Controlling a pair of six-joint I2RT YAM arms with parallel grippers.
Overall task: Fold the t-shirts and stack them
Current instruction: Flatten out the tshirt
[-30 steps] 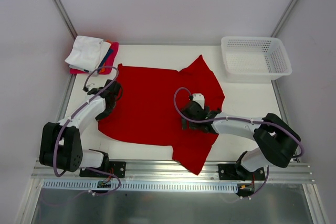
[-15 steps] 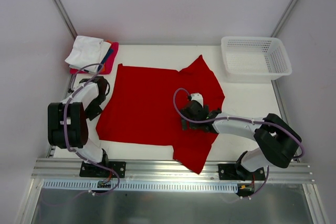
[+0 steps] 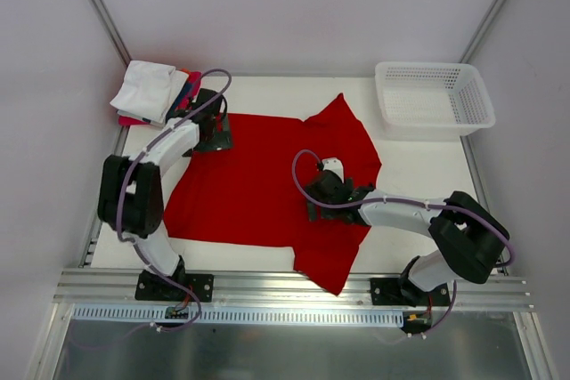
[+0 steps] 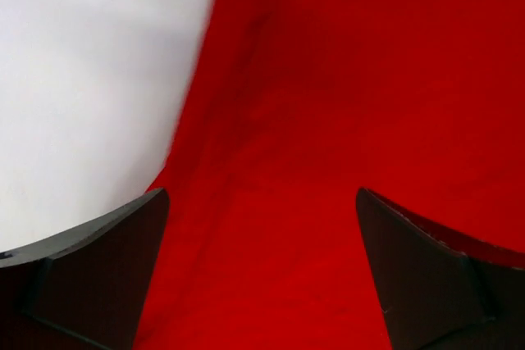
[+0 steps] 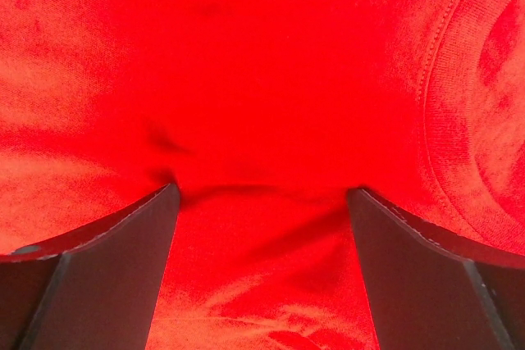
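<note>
From the top camera I see the red t-shirt (image 3: 258,180) lying spread flat on the table (image 3: 419,175), its hem end to the left and its neck end to the right. The stack of folded shirts (image 3: 153,91) sits at the far left corner and the basket (image 3: 434,97) at the far right. The left gripper (image 3: 212,131) is over the shirt's far left corner, near the stack, and the right gripper (image 3: 331,195) is low over the chest. On the left wrist camera the fingers (image 4: 90,272) stand spread wide above the cloth's edge, gripping nothing. On the right wrist camera the claw is spread too and seems to press on puckered cloth beside the collar seam (image 5: 435,79). I judge this the start of the first fold: next, the left claw must drop and pinch that corner while the right pins the shirt.
</note>
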